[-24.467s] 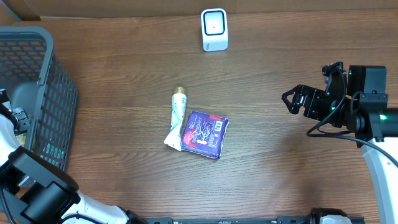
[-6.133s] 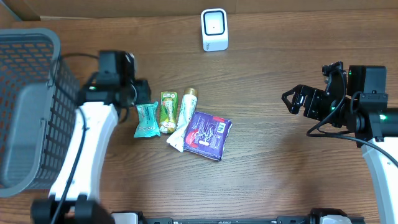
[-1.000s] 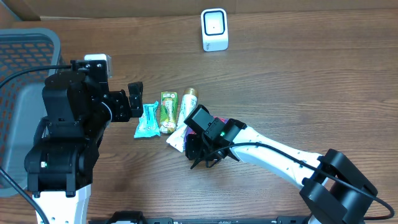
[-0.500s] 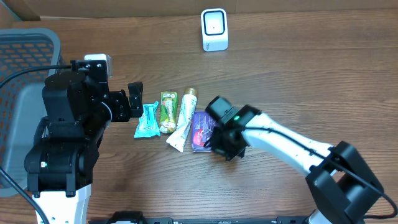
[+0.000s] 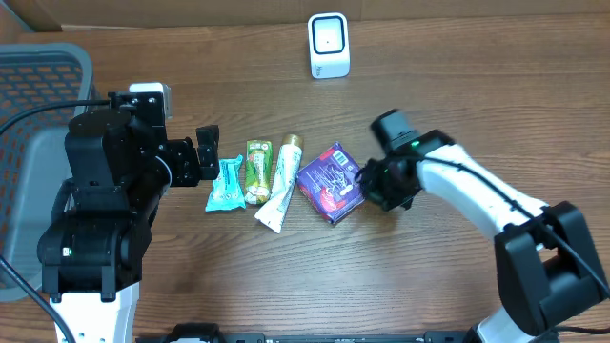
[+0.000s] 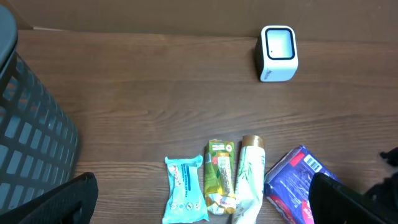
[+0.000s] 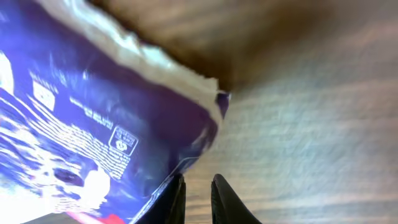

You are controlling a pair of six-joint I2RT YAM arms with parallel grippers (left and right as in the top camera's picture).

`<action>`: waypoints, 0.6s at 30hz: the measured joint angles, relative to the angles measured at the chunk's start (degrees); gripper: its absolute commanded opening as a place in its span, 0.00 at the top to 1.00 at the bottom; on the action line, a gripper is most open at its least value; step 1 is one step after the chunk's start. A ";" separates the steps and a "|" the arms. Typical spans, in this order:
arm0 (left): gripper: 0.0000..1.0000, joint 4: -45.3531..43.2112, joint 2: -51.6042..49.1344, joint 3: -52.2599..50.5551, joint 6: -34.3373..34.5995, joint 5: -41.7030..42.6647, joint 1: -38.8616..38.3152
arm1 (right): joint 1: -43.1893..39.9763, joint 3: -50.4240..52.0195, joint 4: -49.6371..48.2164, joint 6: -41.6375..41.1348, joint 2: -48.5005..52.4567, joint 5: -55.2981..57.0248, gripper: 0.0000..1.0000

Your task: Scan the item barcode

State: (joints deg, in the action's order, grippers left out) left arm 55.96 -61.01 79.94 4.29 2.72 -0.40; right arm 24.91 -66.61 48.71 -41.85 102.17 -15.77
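Observation:
The item, a purple packet point(image 5: 329, 180), lies on the table just right of the row of items, with my right gripper point(image 5: 366, 186) beside its right edge, not holding it. In the right wrist view the packet point(image 7: 93, 112) fills the upper left, its seam running down to the nearly closed fingers of the right gripper point(image 7: 196, 190). A white barcode patch point(image 6: 311, 163) shows on the packet's upper corner. The white scanner point(image 5: 329, 45) stands at the far middle of the table. My left gripper point(image 5: 205, 152) is open, hovering left of the row and holding nothing.
A teal packet point(image 5: 225, 184), a green-yellow packet point(image 5: 257, 171) and a white tube point(image 5: 283, 181) lie side by side left of the purple packet. A grey mesh basket point(image 5: 38, 105) stands at the far left. Bare wood lies between the packet and the scanner.
My right gripper has swung left and toward the near side, down to the purple packet. The left arm has moved and risen.

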 measured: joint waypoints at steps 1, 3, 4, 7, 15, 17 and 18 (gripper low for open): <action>0.00 0.00 0.00 0.00 0.00 0.00 0.00 | -0.92 -0.09 -0.17 0.81 0.00 -0.87 0.79; 0.00 0.00 0.00 -0.02 0.00 0.00 0.00 | -2.47 -0.28 -0.37 2.56 0.00 -3.30 0.73; 0.00 0.00 0.00 -0.02 0.00 0.00 0.00 | -2.89 -0.35 -0.42 3.30 0.00 -4.35 0.69; 0.01 0.02 0.00 -0.02 0.00 0.00 0.00 | -3.52 -0.46 -0.35 5.29 0.00 -8.09 0.61; 0.00 0.02 0.00 0.00 0.00 0.00 0.00 | -3.54 -0.63 0.50 7.28 0.00 -14.84 0.26; 0.01 0.00 0.00 0.00 0.00 0.00 0.00 | -3.52 -0.63 0.52 7.34 0.00 -15.34 0.26; 0.01 0.00 0.00 0.00 0.00 0.00 0.00 | -3.50 -0.63 0.50 7.30 0.00 -15.34 0.26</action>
State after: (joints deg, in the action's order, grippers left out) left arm 55.96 -61.01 79.94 4.29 2.72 -0.40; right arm 21.41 -67.24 49.21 -34.54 102.17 -31.11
